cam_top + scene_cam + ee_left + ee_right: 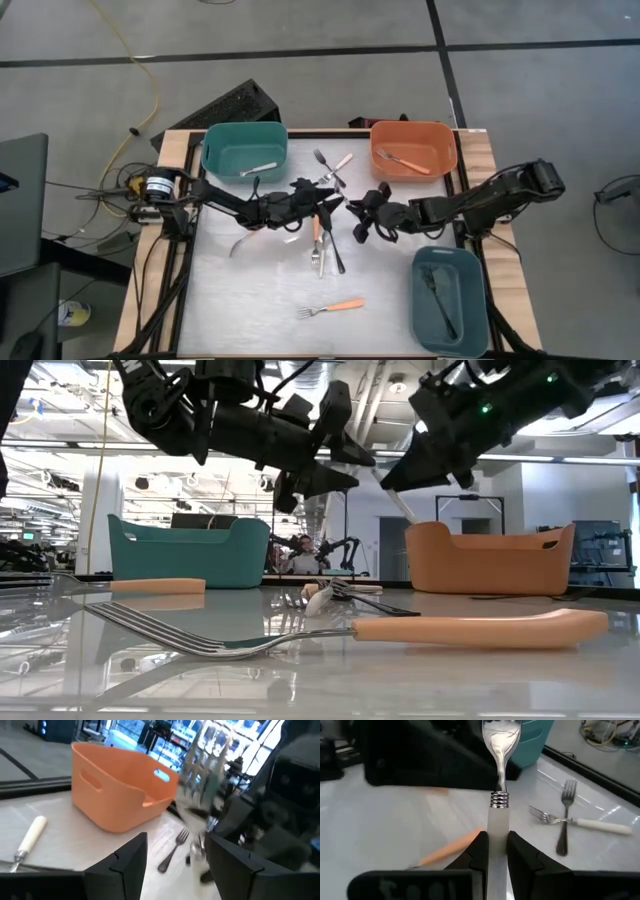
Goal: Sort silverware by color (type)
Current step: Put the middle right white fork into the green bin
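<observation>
My right gripper hovers over the table's middle, shut on a white-handled fork. The fork's metal end points at my left gripper, which faces it, open; its fingers stand on either side of the blurred fork, and no touch shows. Both grippers hang well above the table in the low view, left and right. Loose forks lie below: an orange-handled one, a black one, and a white-handled one across a metal one. My right gripper pinches the fork's white handle between its two fingers, just behind the ribbed metal collar. The fingers lie along the handle, and the metal end sticks straight out ahead of them. The fork is lifted clear of the table.
A teal bin at the far left holds a white-handled fork. An orange bin at the far right holds an orange-handled fork. A grey-blue bin at the near right holds a black fork. Another orange-handled fork lies near the front; one fork lies under the left arm.
</observation>
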`<action>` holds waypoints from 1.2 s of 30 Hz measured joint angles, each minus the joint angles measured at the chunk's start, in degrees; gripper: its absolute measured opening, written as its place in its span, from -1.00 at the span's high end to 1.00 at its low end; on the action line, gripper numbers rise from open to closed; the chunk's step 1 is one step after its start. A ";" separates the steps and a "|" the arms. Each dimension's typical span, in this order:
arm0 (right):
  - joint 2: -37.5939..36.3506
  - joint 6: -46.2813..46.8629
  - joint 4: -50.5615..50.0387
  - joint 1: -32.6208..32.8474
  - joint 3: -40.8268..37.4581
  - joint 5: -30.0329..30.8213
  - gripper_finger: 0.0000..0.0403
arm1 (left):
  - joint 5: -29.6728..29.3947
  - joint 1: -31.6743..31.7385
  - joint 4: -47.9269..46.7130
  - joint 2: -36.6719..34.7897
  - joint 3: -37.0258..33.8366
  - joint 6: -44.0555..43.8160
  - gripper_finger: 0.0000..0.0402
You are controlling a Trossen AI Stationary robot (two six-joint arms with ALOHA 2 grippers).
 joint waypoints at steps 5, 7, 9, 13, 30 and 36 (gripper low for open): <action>1.93 -0.30 2.03 -1.70 0.01 -0.19 0.66 | 0.47 0.03 1.07 -0.02 0.02 1.14 0.09; 2.23 -0.92 3.03 -2.14 0.00 -0.18 0.66 | -0.59 -0.01 0.67 -0.02 0.02 0.88 0.09; 2.67 -2.00 4.99 -2.16 0.00 -0.18 0.66 | -1.42 0.25 0.53 -0.02 0.02 0.59 0.09; 2.99 -2.96 6.79 -1.15 0.00 -0.20 0.66 | -2.37 0.47 1.09 -0.02 0.02 1.24 0.09; 2.94 -7.23 8.23 -0.47 0.00 0.04 0.49 | 1.39 0.41 4.44 -0.06 0.13 9.74 0.95; 2.63 -7.65 5.13 0.91 0.00 -2.09 0.27 | 0.65 1.54 -0.96 -2.69 0.04 14.04 1.00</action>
